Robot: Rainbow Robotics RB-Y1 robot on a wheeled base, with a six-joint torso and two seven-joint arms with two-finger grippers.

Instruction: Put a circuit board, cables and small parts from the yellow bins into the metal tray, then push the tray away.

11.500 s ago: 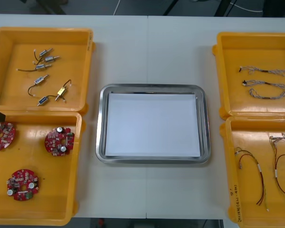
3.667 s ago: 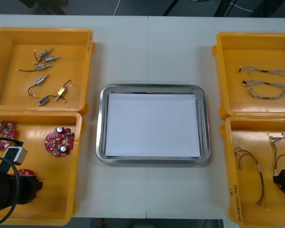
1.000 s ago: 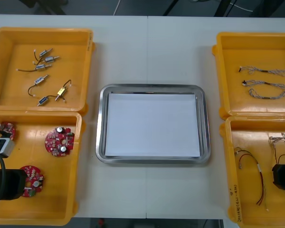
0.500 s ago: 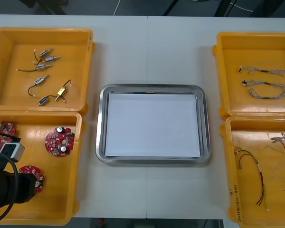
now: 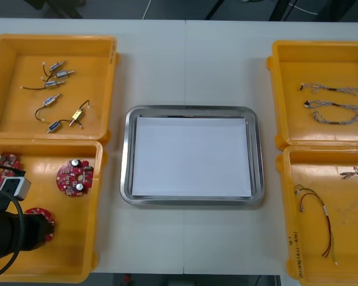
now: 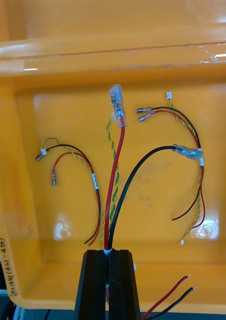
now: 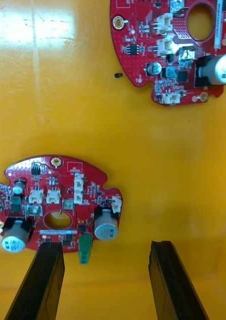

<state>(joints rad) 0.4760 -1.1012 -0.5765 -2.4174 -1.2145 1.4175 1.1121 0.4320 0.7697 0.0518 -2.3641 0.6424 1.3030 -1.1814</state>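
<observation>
A light table [image 5: 185,59] carries four yellow bins [image 5: 110,59], two at each side, with the metal tray [image 5: 126,155] between them, white inside and holding nothing

The left gripper [image 7: 105,245] hangs low in the near left bin [image 5: 98,196], its fingers open and apart; one fingertip meets the edge of a circuit board [image 7: 58,205], and the gap between them is mostly over bare bin floor. Two more circuit boards [image 5: 75,177] lie farther back in that bin

The right gripper [image 6: 107,252] is over the near right bin [image 6: 118,55], fingers closed on a red and black cable [image 6: 118,170] that rises from between them. Other cables [image 6: 88,170] lie on the bin floor

Twisted blue and white cables [image 5: 334,104] lie in the far right bin and small metal parts [image 5: 53,95] in the far left one
</observation>
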